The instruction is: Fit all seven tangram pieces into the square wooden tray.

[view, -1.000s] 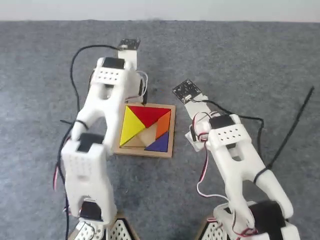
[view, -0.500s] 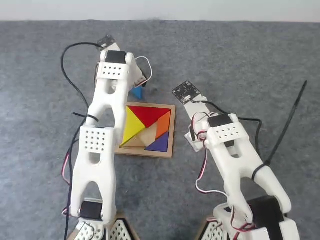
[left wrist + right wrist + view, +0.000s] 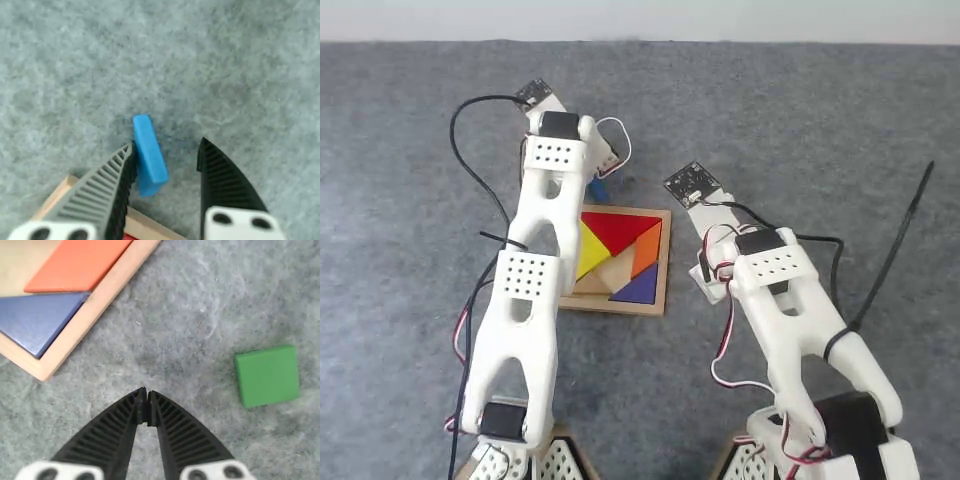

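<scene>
Quick status on the tangram run. I'm in the pick-up step for the blue piece (image 3: 149, 155). It sits on the mat just outside the tray (image 3: 666, 262), near the far edge, and looks propped up on its thin side rather than lying flat. The left gripper (image 3: 167, 150) is down over it with the jaws spread. One jaw is right against the piece and the other stands off with a gap, so nothing is gripped yet.

The right gripper (image 3: 144, 392) is parked low beside the tray's other side, jaws pressed together with nothing in them. A green square (image 3: 267, 375) lies flat on the mat near it.

In the tray I count a red triangle (image 3: 615, 228), a yellow piece (image 3: 588, 250), an orange piece (image 3: 645, 255) and an indigo triangle (image 3: 638, 288), with bare wood (image 3: 608, 270) showing in the middle. The left arm (image 3: 545, 220) covers one strip of the tray, so I can't tell what's under there.

My guess is the next move is to close on the blue piece. It's off-centre between the jaws, so the squeeze will probably shove it sideways first, and it could tip. After that it needs a lift, a turn to lay it flat and a drop into the open wood.

The surface is a fuzzy grey mat (image 3: 840, 140), grippy-looking, so pieces shouldn't slide much. A pale wall (image 3: 720, 18) runs along the far edge.
</scene>
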